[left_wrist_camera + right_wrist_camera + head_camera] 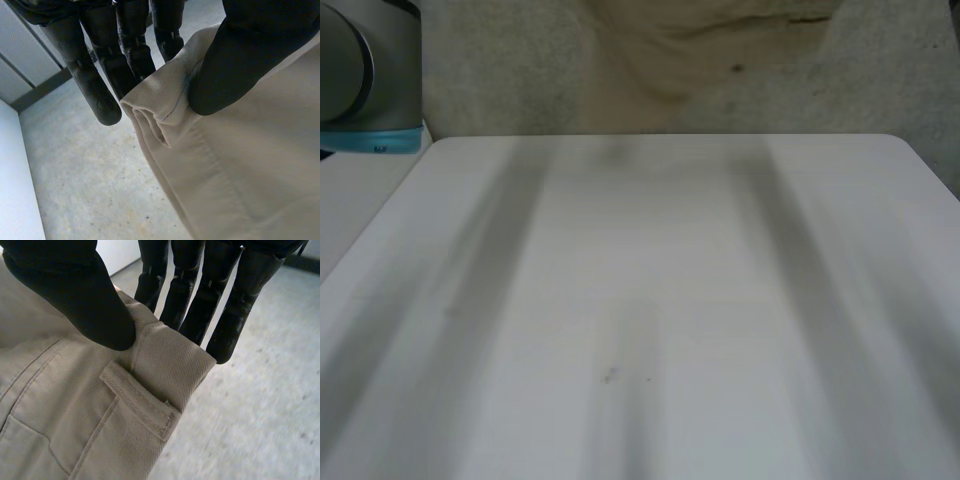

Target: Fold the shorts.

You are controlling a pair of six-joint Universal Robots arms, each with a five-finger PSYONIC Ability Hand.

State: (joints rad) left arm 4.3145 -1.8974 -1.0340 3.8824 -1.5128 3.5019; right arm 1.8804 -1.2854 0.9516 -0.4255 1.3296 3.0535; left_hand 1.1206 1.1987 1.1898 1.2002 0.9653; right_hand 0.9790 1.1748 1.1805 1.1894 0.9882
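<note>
The beige shorts (705,45) hang in the air past the far edge of the white table (650,300). In the left wrist view my left hand (235,65) is shut on a folded corner of the shorts (240,165), thumb on one side and fingers (95,85) behind. My right hand (85,300) pinches the waistband of the shorts (75,415) the same way, just beside a belt loop (140,405). Below both grips the cloth hangs loose.
A grey floor (500,70) lies beyond the table and below both hands. A grey arm joint with a light-blue cap (370,80) stands at the table's far left corner.
</note>
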